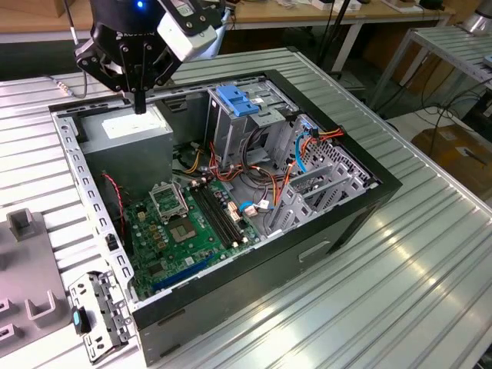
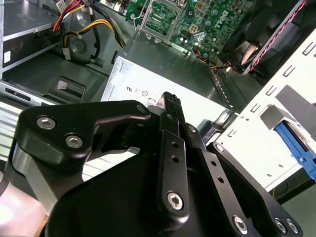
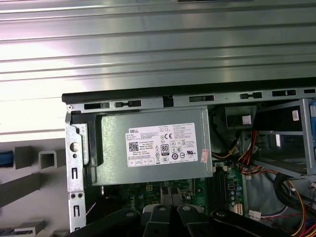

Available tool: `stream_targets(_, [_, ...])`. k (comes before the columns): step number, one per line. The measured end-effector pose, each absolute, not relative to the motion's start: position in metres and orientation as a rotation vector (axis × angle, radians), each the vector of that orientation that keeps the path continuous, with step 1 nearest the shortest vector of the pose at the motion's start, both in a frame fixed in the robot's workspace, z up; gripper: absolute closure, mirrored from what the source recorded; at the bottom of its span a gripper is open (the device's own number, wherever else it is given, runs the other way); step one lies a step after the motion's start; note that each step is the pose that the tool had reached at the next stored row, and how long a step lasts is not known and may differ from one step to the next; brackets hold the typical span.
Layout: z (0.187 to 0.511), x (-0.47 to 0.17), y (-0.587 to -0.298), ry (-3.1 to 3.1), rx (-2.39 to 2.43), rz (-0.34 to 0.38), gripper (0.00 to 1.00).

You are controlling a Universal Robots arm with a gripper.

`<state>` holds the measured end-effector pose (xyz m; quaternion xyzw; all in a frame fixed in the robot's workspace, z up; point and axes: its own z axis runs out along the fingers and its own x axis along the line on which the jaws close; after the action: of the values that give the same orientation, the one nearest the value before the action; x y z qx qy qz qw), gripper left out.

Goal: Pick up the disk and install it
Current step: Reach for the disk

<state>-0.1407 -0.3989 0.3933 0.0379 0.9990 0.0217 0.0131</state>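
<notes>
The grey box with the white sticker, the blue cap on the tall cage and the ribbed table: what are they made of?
Power supply: apparently bare sheet steel, matt grey, with folded edges; its sticker looks like printed paper or film. Blue cap: probably moulded plastic, evenly coloured with a slight sheen. Table: likely aluminium, silvery ribbed strips that catch the light.

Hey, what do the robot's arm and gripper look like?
The gripper is matte black, built of jointed link bars fastened with silver screws. In the exterior view a white boxy module sits at the wrist, with a small blue light above.
</notes>
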Motion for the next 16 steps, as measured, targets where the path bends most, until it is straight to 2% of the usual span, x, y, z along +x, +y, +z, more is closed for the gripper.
stream_targets(16, [0.3933,-0.1483,-0.3989,3.112,0.118,0.068,0.89])
